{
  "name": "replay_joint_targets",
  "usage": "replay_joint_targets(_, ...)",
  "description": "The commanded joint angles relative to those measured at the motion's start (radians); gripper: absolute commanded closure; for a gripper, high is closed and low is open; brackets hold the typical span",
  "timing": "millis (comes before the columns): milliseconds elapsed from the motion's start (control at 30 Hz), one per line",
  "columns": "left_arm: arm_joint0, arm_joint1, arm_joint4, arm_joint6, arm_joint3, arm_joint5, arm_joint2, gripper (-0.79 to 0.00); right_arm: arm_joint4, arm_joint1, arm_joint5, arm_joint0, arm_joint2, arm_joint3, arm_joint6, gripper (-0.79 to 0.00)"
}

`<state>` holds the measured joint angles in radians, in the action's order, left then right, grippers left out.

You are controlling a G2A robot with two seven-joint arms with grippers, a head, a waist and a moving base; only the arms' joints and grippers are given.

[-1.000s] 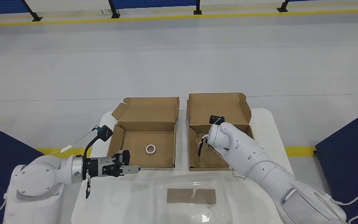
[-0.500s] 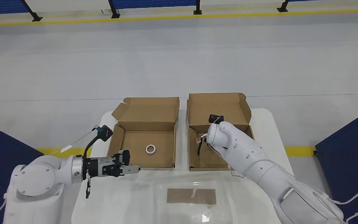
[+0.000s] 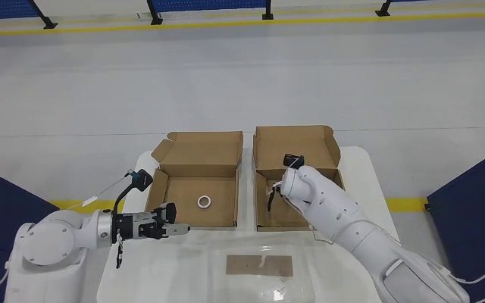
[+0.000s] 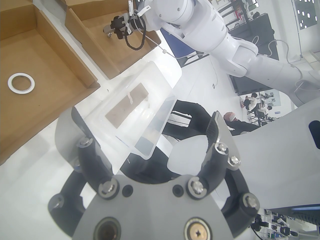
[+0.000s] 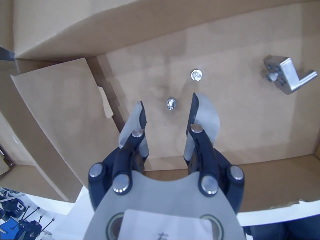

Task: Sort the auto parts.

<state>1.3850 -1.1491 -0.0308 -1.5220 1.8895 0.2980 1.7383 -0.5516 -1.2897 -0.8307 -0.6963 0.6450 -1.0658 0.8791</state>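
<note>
You've barely moved: right gripper [image 5: 168, 106] open over the bolt [image 5: 171, 102], left gripper [image 4: 145, 119] open, empty. Bolt looks dropped; fetch next.

The left box [image 3: 182, 210] and right box [image 5: 225, 131] are matt brown cardboard. The ring [image 4: 10, 84] looks like pale metal, though it could be plastic. One bolt [image 5: 170, 103] and the other bolt [image 5: 196, 74] are bright, shiny metal; the bracket [image 5: 282, 76] is duller brushed metal. The tray [image 4: 160, 121] is clear glossy plastic.
</note>
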Motion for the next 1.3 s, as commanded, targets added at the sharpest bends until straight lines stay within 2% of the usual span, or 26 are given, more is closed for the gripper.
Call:
replay_joint_targets(0, 0.000, 0.000, 0.000, 0.000, 0.000, 0.000, 0.000, -0.785, -0.015, 0.009, -0.007, -0.012, 0.014, -0.027, 0.008, -0.785)
replay_joint_targets(300, 0.000, 0.000, 0.000, 0.000, 0.000, 0.000, 0.000, -0.785, -0.067, 0.068, 0.003, -0.104, 0.120, -0.204, 0.061, -0.785)
replay_joint_targets(533, 0.000, 0.000, 0.000, 0.000, 0.000, 0.000, 0.000, -0.785, -0.080, 0.131, 0.076, -0.243, 0.280, -0.419, 0.092, -0.785)
replay_joint_targets(733, 0.000, 0.000, 0.000, 0.000, 0.000, 0.000, 0.000, -0.785, 0.009, 0.181, 0.244, -0.398, 0.475, -0.600, 0.141, -0.785)
replay_joint_targets(867, 0.000, 0.000, 0.000, 0.000, 0.000, 0.000, 0.000, -0.785, 0.119, 0.206, 0.386, -0.496, 0.616, -0.668, 0.187, -0.785)
replay_joint_targets(1033, 0.000, 0.000, 0.000, 0.000, 0.000, 0.000, 0.000, -0.785, 0.244, 0.228, 0.536, -0.571, 0.752, -0.678, 0.257, -0.785)
replay_joint_targets(1267, 0.000, 0.000, 0.000, 0.000, 0.000, 0.000, 0.000, -0.785, 0.430, 0.248, 0.719, -0.624, 0.885, -0.631, 0.372, -0.785)
